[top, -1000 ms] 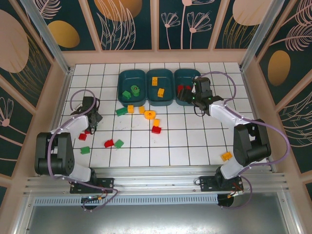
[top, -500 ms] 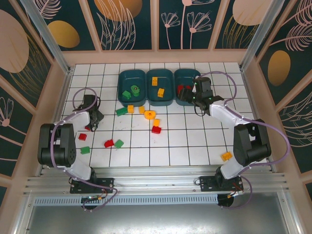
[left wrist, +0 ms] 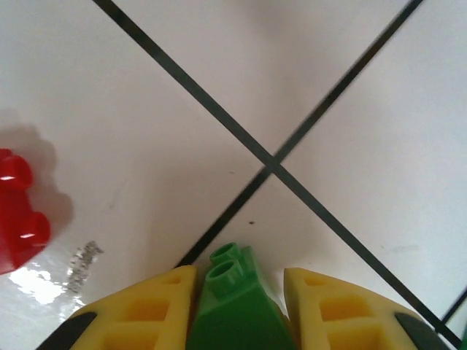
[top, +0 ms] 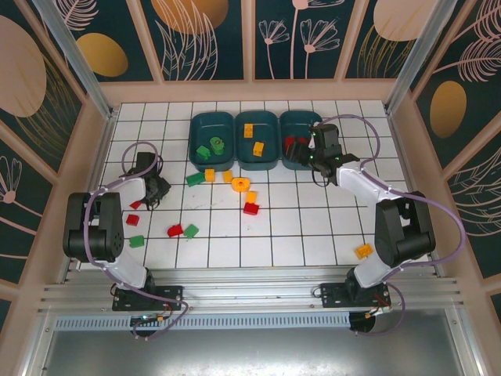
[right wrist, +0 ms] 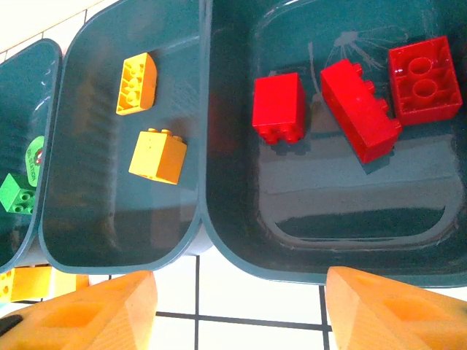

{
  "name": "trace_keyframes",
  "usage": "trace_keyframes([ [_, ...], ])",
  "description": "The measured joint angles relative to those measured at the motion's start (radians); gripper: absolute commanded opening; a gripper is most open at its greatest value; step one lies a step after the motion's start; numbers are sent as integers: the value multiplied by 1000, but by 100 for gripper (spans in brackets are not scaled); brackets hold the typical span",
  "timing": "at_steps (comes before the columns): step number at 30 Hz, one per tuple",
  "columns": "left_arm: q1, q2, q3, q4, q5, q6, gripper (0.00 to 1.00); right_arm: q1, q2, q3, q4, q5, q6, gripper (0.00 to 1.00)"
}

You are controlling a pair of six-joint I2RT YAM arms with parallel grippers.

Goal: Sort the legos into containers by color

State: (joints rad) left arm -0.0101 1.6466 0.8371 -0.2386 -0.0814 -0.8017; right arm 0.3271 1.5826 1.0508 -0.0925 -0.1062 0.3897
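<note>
My left gripper [left wrist: 239, 292] is low over the tiles at the left [top: 156, 188], its yellow fingers shut on a green lego [left wrist: 237, 306] whose studs point away. A red lego [left wrist: 18, 211] lies just left of it. Three teal containers stand at the back: the left one [top: 197, 133] with green pieces, the middle one [right wrist: 95, 219] with two yellow legos [right wrist: 156, 154], the right one [right wrist: 306, 273] with three red legos [right wrist: 360, 109]. My right gripper [right wrist: 241, 299] hovers open and empty at the near rim of the right container [top: 301, 153].
Loose legos lie on the tiles: green [top: 195, 178], yellow [top: 209, 175], orange [top: 240, 184], red [top: 250, 208], red [top: 174, 230], green [top: 191, 230], green [top: 136, 241], and an orange one [top: 363, 251] near the right arm's base. Wooden walls ring the floor.
My left gripper has slid a little right and down to the tiles and closed its fingers onto the green lego. The right arm has stayed where it was.
</note>
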Motion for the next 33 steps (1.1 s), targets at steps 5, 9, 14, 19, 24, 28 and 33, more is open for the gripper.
trace_keyframes([
  [5, -21, -43, 90, -33, 58, -3, 18, 0, 0, 0, 0, -8, 1, 62],
  [9, -106, -14, 340, -27, 100, 6, 16, 0, 0, 0, 0, -32, 6, 62],
  [14, -198, 154, 609, 10, 180, 34, 15, 0, -2, -4, -1, -45, 9, 62],
  [19, -212, 344, 711, -20, 232, 62, 26, 13, -28, -20, -29, -39, 8, 64],
  [24, -212, 427, 765, -65, 272, 98, 58, 86, -75, -20, -58, 0, 8, 69],
  [28, -214, 415, 799, -75, 309, 138, 76, 143, -95, -20, -83, 30, 8, 71],
  [33, -223, 255, 732, -69, 300, 192, 76, 201, -97, -20, -118, 73, 11, 71],
])
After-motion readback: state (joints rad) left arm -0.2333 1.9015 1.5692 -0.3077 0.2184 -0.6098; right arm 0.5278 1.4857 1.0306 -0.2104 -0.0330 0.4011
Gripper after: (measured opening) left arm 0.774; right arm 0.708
